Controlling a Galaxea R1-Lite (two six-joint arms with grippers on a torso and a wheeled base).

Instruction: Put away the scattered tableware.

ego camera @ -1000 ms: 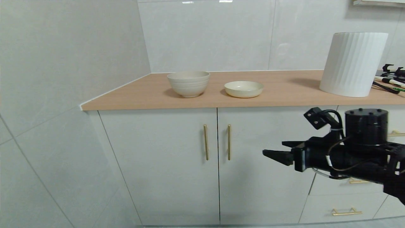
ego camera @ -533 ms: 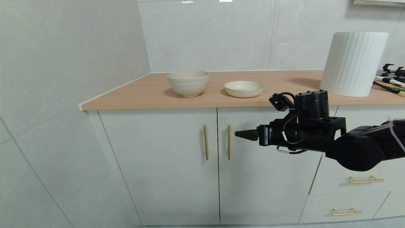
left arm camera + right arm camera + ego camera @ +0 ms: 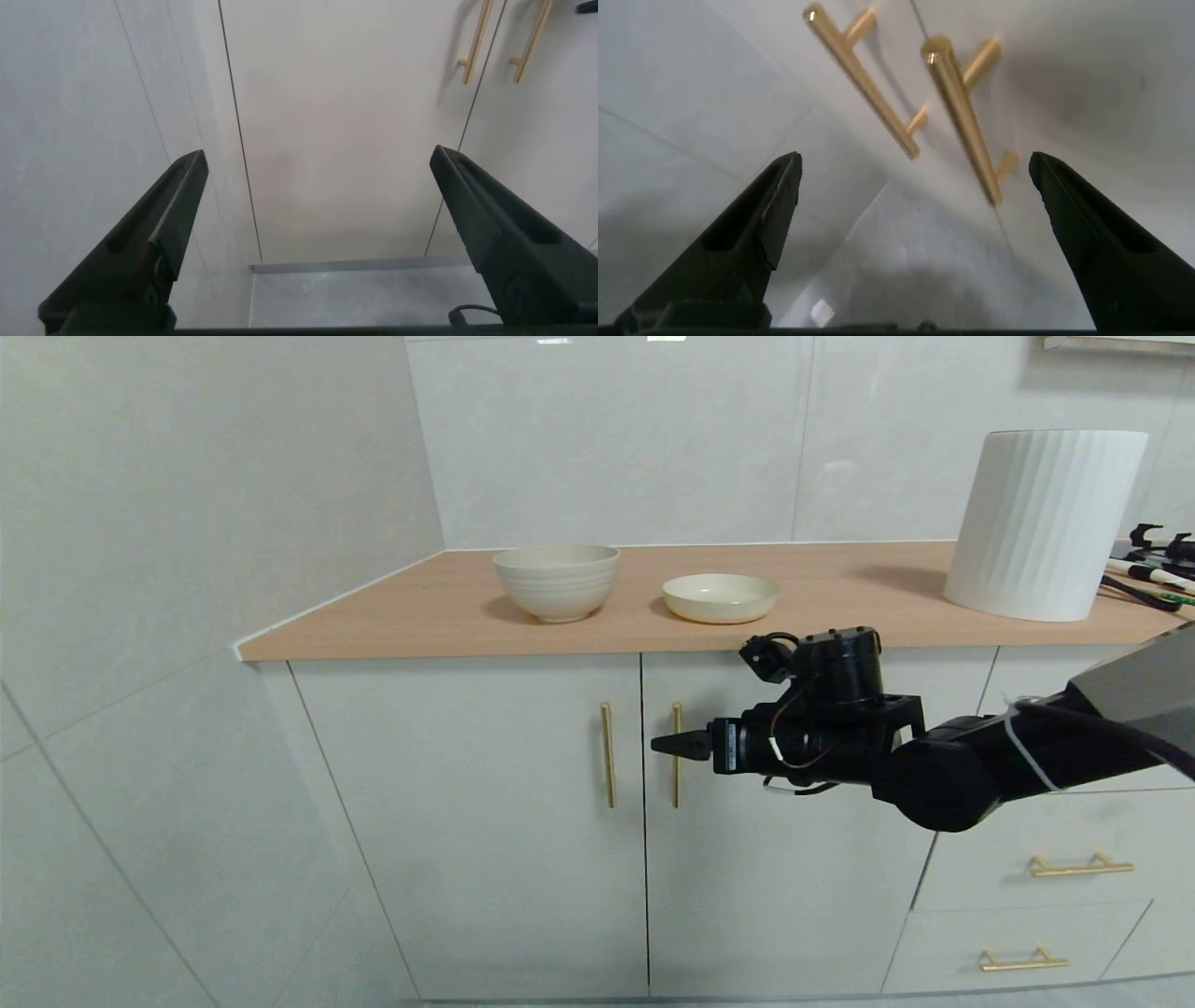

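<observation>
A beige ribbed bowl (image 3: pixel 557 581) and a shallow cream dish (image 3: pixel 720 597) stand side by side on the wooden countertop (image 3: pixel 840 607). Below them are two white cabinet doors, each with an upright gold handle (image 3: pixel 608 755) (image 3: pixel 677 754). My right gripper (image 3: pixel 668 745) hovers level with the right door's handle, its tip just in front of it. In the right wrist view this gripper (image 3: pixel 915 161) is open, with both gold handles (image 3: pixel 966 117) close ahead between the fingers. My left gripper (image 3: pixel 318 159) is open and low, facing the cabinet front with nothing in it.
A tall white ribbed container (image 3: pixel 1046 523) stands on the counter's right part, with pens (image 3: pixel 1153 574) beyond it. Drawers with gold pulls (image 3: pixel 1081 868) sit right of the doors. A tiled wall closes the left side.
My right arm has swung left from beside the drawers to the right door's handle, and the gripper has rolled onto its side. Bowl and dish have not moved.
</observation>
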